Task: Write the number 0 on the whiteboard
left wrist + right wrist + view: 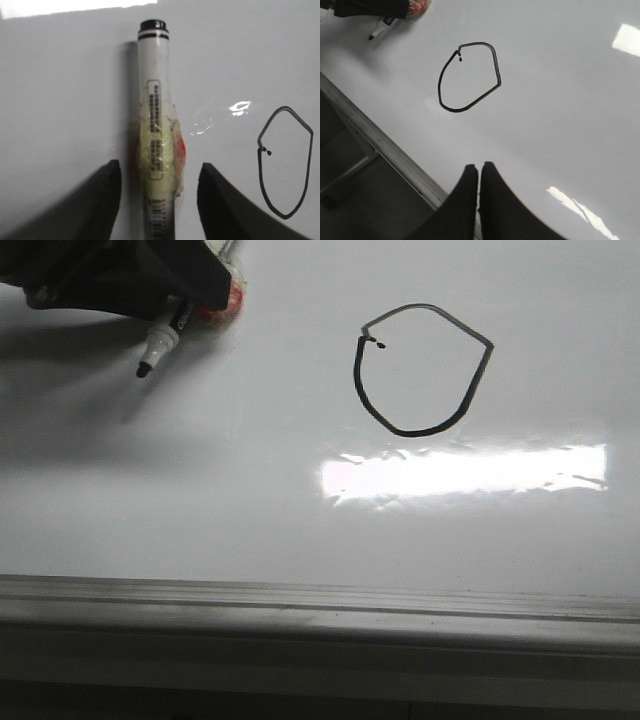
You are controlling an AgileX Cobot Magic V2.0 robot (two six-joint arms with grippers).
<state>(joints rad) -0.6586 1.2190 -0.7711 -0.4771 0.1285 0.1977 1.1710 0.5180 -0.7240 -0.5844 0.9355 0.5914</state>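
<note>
On my front feed the whiteboard (300,530) fills nearly everything: a glossy white sheet, smooth enough to throw back a bright rectangular glare patch (465,470) with rippled edges. Along its near side runs a grey metal rail (320,615), ribbed lengthwise and dull beside the shine of the board.

The number 0 (420,370) sits right of centre, just above the glare. Its lower half is a thick, rounded black stroke; the top is a thinner, greyer line with angular corners, so the whole loop reads like a blunt shield. A small black dot lies just inside its upper left, by the join.

The left claw (159,200) is at the far left of the board, well apart from the loop. Its two dark, matte fingers (107,195) stand spread on either side of the marker (156,100) with board showing in the gaps, so I cannot say they touch the barrel. The marker is a white cylinder with a printed label and a black ringed end; around its middle is a crinkled wrap of clear tape over yellowish and orange-red padding. On the front feed its black tip (144,369) points down-left towards the board, a soft shadow beneath it.

The right claw (479,175) hangs over the rail edge of the board, its black tapered fingers pressed together with only a hairline seam between them, holding nothing.
</note>
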